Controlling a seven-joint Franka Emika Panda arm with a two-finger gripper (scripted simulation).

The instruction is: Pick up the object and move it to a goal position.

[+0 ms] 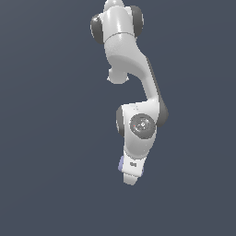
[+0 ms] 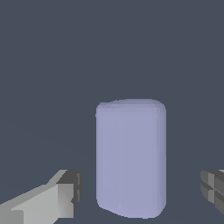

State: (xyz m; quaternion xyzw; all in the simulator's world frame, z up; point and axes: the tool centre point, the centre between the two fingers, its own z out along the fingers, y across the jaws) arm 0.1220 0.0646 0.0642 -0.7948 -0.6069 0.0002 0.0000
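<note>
Your gripper (image 2: 139, 192) is spread wide, gripping nothing: in the wrist view one finger (image 2: 61, 197) shows at lower left of the frame, the other at the right edge, each with a clear gap to the block (image 2: 130, 157). The block sits between them, lower centre of frame, nearer the left finger than the right.

In the exterior view only a lavender sliver of the block (image 1: 121, 164) peeks out beside the hand, lower centre; the arm (image 1: 138, 124) hides the rest. No goal marker is visible.

Risks, as judged: off-centre closing could make one finger touch first and shove or twist the block. You can't tell finger depth, so a shallow pinch may slip on the rounded edges.
</note>
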